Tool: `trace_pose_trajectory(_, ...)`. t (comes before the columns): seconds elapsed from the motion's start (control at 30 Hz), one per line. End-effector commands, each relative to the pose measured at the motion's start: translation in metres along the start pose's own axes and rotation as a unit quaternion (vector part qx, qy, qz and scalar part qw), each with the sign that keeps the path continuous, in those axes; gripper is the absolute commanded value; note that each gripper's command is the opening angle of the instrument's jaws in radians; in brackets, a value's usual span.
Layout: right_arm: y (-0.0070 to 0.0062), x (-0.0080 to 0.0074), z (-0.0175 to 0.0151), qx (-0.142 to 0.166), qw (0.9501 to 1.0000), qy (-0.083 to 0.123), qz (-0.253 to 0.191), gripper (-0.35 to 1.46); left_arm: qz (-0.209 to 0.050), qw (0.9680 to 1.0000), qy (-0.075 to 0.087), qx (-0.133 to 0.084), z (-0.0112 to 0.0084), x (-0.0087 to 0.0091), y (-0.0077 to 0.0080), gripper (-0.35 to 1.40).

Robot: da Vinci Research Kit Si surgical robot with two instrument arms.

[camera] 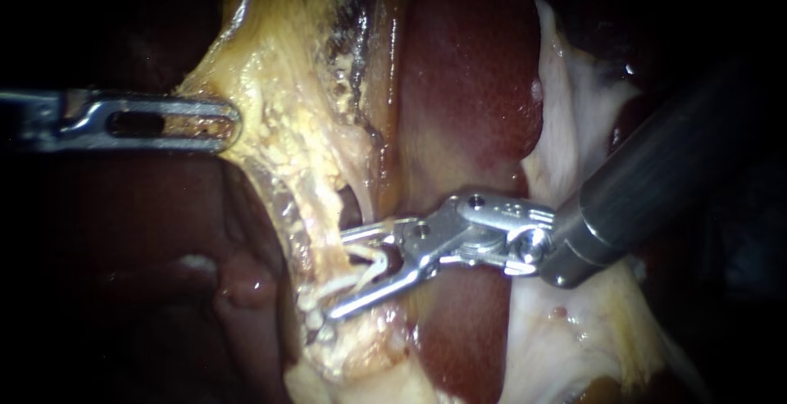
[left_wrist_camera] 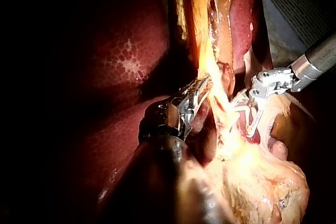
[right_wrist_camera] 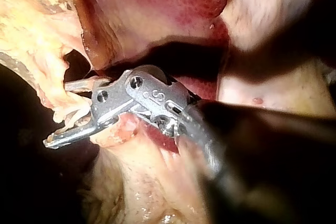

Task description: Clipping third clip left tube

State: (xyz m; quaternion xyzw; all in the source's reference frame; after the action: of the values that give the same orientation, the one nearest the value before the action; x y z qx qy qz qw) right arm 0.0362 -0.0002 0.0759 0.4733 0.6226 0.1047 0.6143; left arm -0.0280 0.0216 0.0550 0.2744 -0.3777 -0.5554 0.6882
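Left instrument (camera: pixel 225 123): your jaws are clamped on the yellow tissue (camera: pixel 279 125), apart from the liver (camera: pixel 467 101).
Right instrument (camera: pixel 338 274): your jaws stand apart beside the liver's edge.
Tube (camera: pixel 361 271): a pale strand between those parted jaws, beside the liver.

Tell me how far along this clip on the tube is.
Done: the left instrument grips the yellowish tissue, and the right instrument has its open jaws astride the tube. In hand: settling them on the spot. Remaining: closing the jaws, which show a gap between them, then backing off. Other clips on the tube: cannot tell.
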Motion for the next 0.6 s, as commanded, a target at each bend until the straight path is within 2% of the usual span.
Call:
trace_pose_trajectory(0.03,0.0,0.0002,-0.0001,0.0,1.0,0.0,-0.001,0.53,0.0,1.0,0.0,0.0,0.0,0.0,0.0001,-0.35)
trace_pose_trajectory(0.2,0.0011,0.0004,-0.0009,-0.02,0.9998,0.007,-0.001,0.53,0.0,1.0,0.0,0.0,0.0,0.0,0.0001,-0.35)
trace_pose_trajectory(0.37,0.0034,-0.0006,-0.0019,-0.053,0.9986,-0.008,-0.001,0.53,0.0,1.0,0.0,0.0,0.0001,0.0,0.0,-0.35)
trace_pose_trajectory(0.43,0.0041,-0.0009,-0.0025,-0.06,0.9982,-0.008,-0.001,0.53,0.0,1.0,-0.001,-0.001,0.0001,0.0001,0.0,-0.35)
trace_pose_trajectory(0.6,0.0044,-0.0009,-0.0028,-0.063,0.998,-0.006,0.0,0.53,0.0,1.0,-0.001,-0.001,0.0001,0.0001,0.0,-0.35)
